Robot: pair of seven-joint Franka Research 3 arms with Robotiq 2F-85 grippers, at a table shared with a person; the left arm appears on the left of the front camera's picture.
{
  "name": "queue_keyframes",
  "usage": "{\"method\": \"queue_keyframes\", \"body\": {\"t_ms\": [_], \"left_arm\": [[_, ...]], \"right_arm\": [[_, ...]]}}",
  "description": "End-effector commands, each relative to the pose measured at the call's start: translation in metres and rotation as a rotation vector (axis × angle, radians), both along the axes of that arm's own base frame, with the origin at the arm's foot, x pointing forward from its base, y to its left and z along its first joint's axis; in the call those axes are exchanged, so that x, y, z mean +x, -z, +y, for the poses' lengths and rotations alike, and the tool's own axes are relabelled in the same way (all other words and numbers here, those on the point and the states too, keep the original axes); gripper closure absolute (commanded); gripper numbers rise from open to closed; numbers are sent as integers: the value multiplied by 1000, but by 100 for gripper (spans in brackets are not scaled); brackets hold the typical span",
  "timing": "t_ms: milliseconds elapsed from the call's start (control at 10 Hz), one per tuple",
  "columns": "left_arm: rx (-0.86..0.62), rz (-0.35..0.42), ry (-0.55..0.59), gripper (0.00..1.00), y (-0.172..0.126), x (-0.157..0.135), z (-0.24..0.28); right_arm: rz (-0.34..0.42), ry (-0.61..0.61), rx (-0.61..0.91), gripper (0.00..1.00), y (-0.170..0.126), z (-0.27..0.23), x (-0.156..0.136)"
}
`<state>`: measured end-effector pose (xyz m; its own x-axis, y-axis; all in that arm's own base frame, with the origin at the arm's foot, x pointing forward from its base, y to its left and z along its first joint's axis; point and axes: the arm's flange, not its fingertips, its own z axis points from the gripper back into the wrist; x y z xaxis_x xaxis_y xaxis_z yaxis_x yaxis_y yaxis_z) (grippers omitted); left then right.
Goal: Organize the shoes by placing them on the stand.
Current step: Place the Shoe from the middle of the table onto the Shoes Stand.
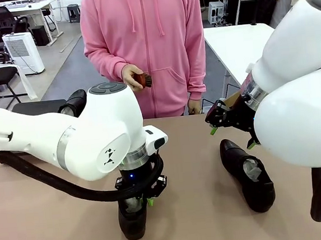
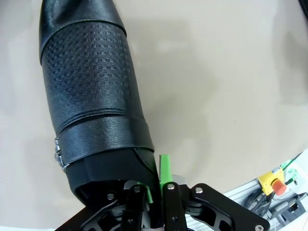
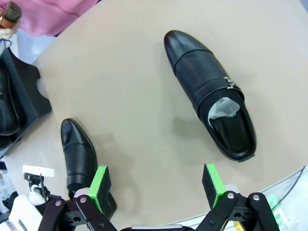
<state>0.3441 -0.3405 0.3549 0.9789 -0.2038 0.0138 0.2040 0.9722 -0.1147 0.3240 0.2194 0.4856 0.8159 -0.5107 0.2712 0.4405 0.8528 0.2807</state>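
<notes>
Two shoes loose on beige counter (image 1: 197, 150) | left pincer (image 2: 156, 180) nipped tight on side rim of near shoe (image 2: 91, 86) | right pincer (image 3: 156, 185) spread wide, empty, hovering over buckled shoe (image 3: 211, 91) | stand (image 3: 26, 91) at far left, another shoe (image 3: 6, 103) on it | person (image 1: 142, 43) in pink opposite, holding brush (image 1: 144, 80) | office desks (image 1: 32, 7) behind

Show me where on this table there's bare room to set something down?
The widest bare tabletop lies between the left shoe and the right shoe, running to the edge by the person. It is crowded where the left gripper grips the left shoe's side, and around the right shoe, under the open right gripper.
</notes>
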Motion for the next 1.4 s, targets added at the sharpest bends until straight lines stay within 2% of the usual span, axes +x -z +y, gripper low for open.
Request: {"method": "queue_keyframes", "body": {"t_ms": [0,200,300,600,700,800,1000,1200,1300], "left_arm": [[35,0,-3,100,0,4,1],[31,18,-13,100,-2,6,5],[-13,51,-2,100,-21,3,9],[-156,-9,5,100,-123,-8,46],[-206,-69,33,100,-159,-6,63],[-169,-261,13,100,-191,9,91],[-41,-423,-84,100,-216,44,140],[69,-492,-99,100,-222,77,186],[110,-469,-143,100,-221,97,215]], "right_arm": [[-5,-23,15,0,-2,-1,5],[-5,-23,15,0,-2,-1,5],[-5,-23,15,0,-2,-1,5],[-5,-23,15,0,-2,-1,5],[-5,-23,15,0,-2,-1,5],[-5,-23,15,0,-2,-1,5],[-5,-23,15,0,-2,-1,5],[-5,-23,15,0,-2,-1,5],[-5,-23,15,0,-2,-1,5]]}}
